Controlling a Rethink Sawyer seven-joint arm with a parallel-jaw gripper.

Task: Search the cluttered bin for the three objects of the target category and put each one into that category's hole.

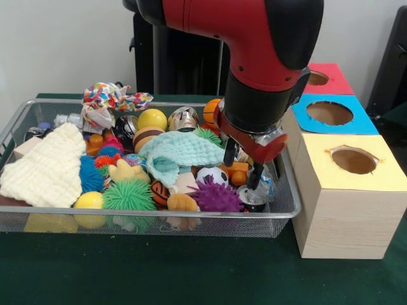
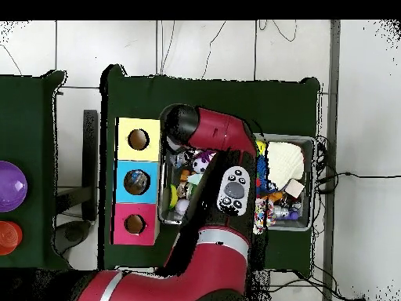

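Observation:
A wire mesh bin (image 1: pixel 191 223) holds a heap of toys, balls and cloths. My gripper (image 1: pixel 243 170) hangs low over the bin's right end, open, its black fingers (image 1: pixel 255 176) apart. An orange toy (image 1: pixel 238 171) lies behind them and a silver can (image 1: pixel 253 198) just below. Nothing is held. To the right stand three wooden boxes with holes: yellow-topped (image 1: pixel 353 160) nearest, then blue (image 1: pixel 329 113), then red (image 1: pixel 318 78). In the overhead view the arm (image 2: pixel 231 184) covers most of the bin (image 2: pixel 308 141) and hides the gripper; the boxes (image 2: pixel 137 181) lie left of it.
Near the gripper lie a purple spiky ball (image 1: pixel 216 196), a soccer ball (image 1: pixel 212 175) and a teal cloth (image 1: pixel 178 152). Further left are a green spiky ball (image 1: pixel 129 194), a white knitted cloth (image 1: pixel 44 168), a yellow ball (image 1: pixel 152 118) and a patterned cloth (image 1: pixel 111 98).

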